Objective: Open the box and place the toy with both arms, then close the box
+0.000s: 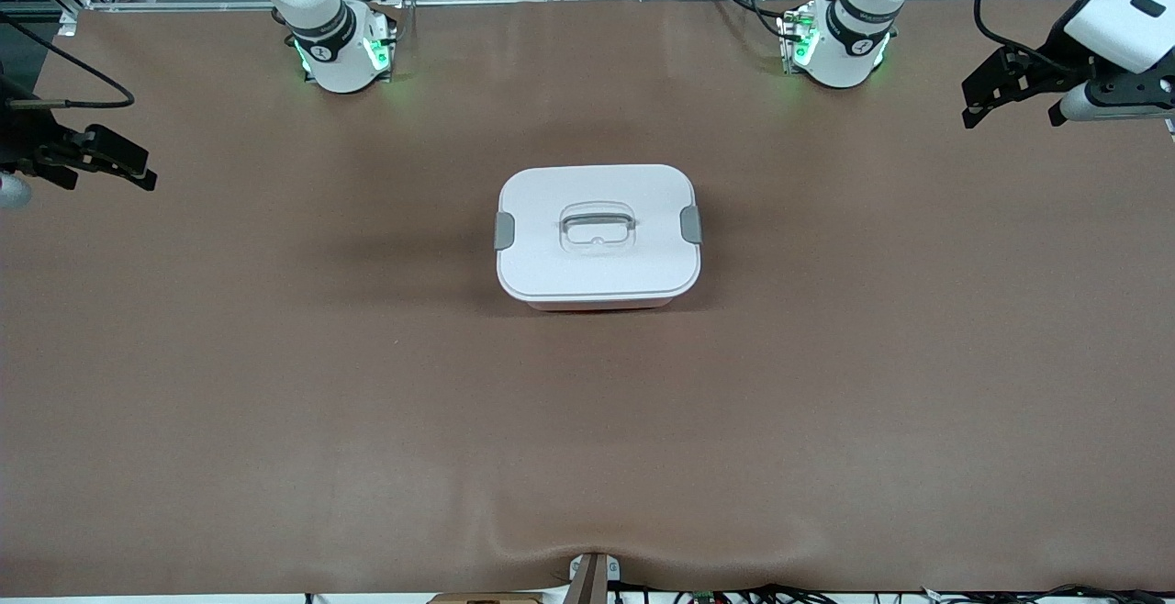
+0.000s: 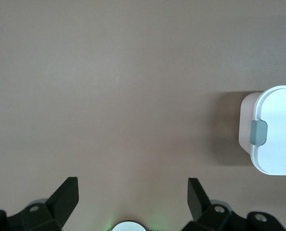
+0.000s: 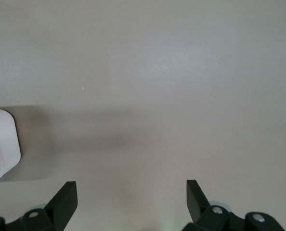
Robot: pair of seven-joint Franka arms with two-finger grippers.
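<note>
Both grippers [image 1: 987, 99] [image 1: 110, 163] seemingly raised, fingers [image 2: 66, 195] apart

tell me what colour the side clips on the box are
Grey, against the white lid; the clip shows best in the left wrist view.

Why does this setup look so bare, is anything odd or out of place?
One thing stands out: no toy is in view. The box sits square mid-table with its lid on. The left gripper and right gripper hang open over the table's ends, touching nothing.
</note>
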